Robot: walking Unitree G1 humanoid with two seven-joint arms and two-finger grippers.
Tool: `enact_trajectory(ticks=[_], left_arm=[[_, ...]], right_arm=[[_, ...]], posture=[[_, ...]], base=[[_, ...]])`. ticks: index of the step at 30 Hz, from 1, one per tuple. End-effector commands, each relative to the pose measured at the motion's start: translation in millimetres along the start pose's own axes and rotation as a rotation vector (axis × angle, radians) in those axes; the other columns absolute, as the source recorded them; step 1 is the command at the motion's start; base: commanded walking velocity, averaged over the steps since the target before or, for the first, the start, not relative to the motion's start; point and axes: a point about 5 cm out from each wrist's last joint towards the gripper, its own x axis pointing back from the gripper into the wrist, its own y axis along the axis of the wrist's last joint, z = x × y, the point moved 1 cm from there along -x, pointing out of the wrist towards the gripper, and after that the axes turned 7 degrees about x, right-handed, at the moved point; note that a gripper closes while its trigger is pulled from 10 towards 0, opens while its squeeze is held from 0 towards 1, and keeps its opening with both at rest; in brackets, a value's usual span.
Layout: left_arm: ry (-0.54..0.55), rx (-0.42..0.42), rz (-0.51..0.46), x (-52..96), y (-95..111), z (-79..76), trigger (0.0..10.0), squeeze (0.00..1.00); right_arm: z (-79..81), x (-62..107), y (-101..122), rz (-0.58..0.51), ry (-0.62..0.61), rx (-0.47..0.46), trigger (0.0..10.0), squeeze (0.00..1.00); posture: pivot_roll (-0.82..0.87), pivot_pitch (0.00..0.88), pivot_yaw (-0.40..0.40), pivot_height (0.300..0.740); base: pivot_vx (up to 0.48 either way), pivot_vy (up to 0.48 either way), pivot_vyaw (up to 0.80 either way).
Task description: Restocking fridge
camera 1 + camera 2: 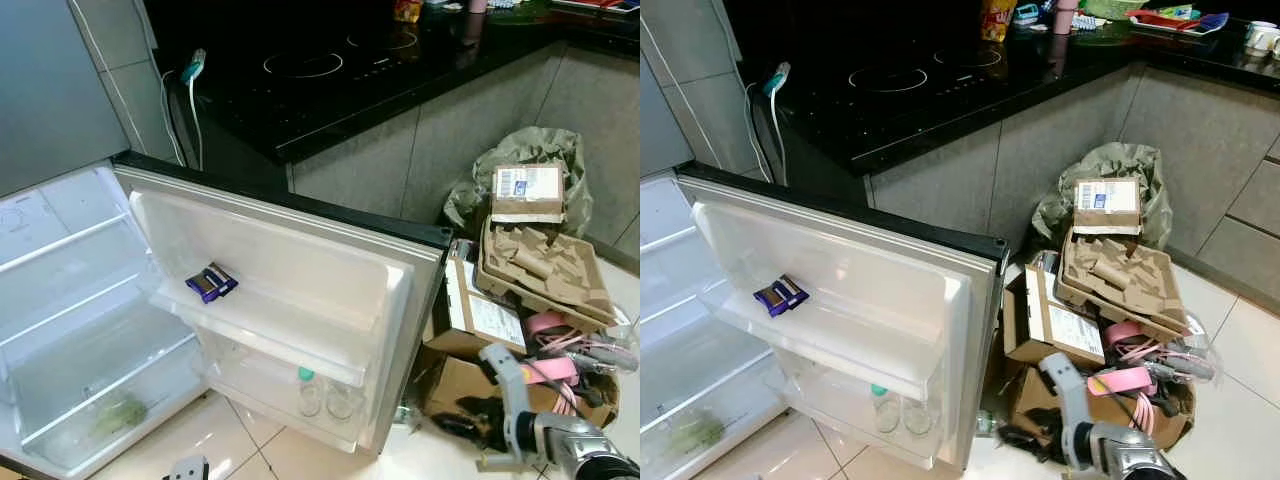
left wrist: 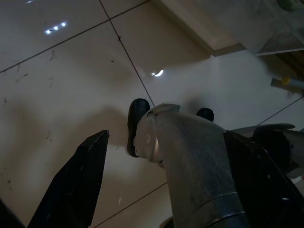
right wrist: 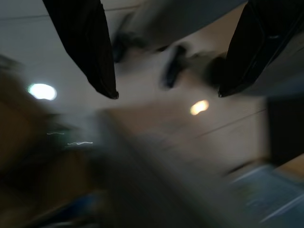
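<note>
Fridge [image 1: 70,330] stood open on pale floor tiles [image 2: 57,95], beside the dark counter [image 1: 330,90]; a purple packet [image 1: 211,283] lay on the upper door shelf. Cardboard boxes [image 1: 1110,270] cluttered the floor. Left gripper [image 2: 166,185] and right gripper [image 3: 166,92] hung spread wide, empty.

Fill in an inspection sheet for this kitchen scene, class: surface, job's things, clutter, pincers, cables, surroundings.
Surface: pale tiled floor, glossy.
Job's things: fridge open, its shelves nearly bare; door swung wide; a dark blue packet on the upper door shelf; small bottles in the lower door shelf.
Clutter: cardboard boxes, a pulp tray, pink straps and a crumpled bag heaped on the floor.
Pincers: left pincer open over the floor; right pincer open, low near the boxes.
Cables: white leads down the wall.
Surroundings: black hob counter.
</note>
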Motion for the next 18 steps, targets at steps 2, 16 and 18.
enact_trajectory(ticks=[2, 16, 18], left_arm=[[0.002, -0.004, 0.016, 0.9, -3.0, 1.2, 10.0, 0.00], [0.005, -0.006, 0.006, 0.7, 0.3, 2.0, 10.0, 0.00], [0.006, -0.007, 0.005, 0.6, 0.6, 2.0, 10.0, 0.00]], right_arm=[[-13.7, -1.3, 38.7, -0.190, -0.153, -0.018, 10.0, 0.00], [2.6, -16.1, 113.0, -0.520, -0.101, -0.088, 0.0, 0.00], [7.7, -19.6, 117.9, -0.541, -0.076, -0.106, 0.0, 0.00]], posture=[[-0.08, 0.000, -0.009, 0.740], [-0.07, 0.000, -0.008, 0.740], [-0.07, 0.000, -0.010, 0.740]], base=[[0.000, 0.000, 0.00], [0.000, 0.000, 0.00], [0.000, 0.000, 0.00]])
